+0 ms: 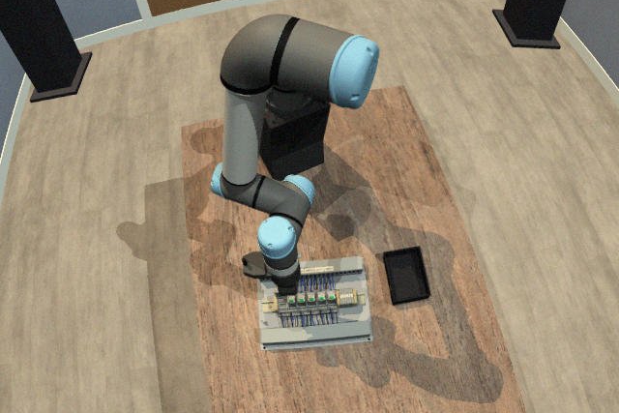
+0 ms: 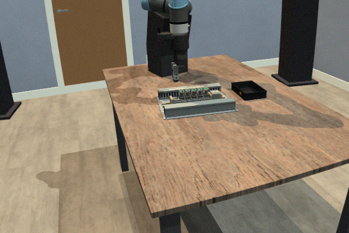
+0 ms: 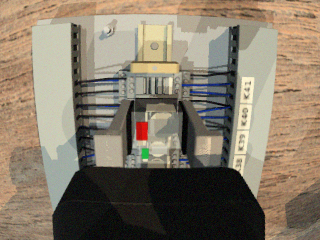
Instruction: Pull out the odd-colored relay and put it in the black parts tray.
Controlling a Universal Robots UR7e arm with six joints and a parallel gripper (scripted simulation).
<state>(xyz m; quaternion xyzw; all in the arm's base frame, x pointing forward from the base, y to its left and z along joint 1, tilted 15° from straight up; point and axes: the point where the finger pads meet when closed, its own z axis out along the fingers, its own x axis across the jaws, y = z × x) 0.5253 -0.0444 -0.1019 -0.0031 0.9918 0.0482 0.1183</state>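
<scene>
At the center of the wrist view, the gripper has its fingers partway open, closed on the red-button relay between them. Right of them, labels read K41, K40 and K39; the next is cut to "38". The gripper's dark body hides the panel's lower part. From above, the relay is hidden; the black tray lies right of the panel.

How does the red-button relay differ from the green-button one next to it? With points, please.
The red-button relay (image 3: 142, 131) is gripped between the gripper's (image 1: 287, 292) (image 2: 175, 79) (image 3: 158, 130) fingers; the green-button relay (image 1: 291, 300) (image 2: 181, 94) (image 3: 145, 153) stands ungripped in the row. The first's button is red, the second's green.
</scene>
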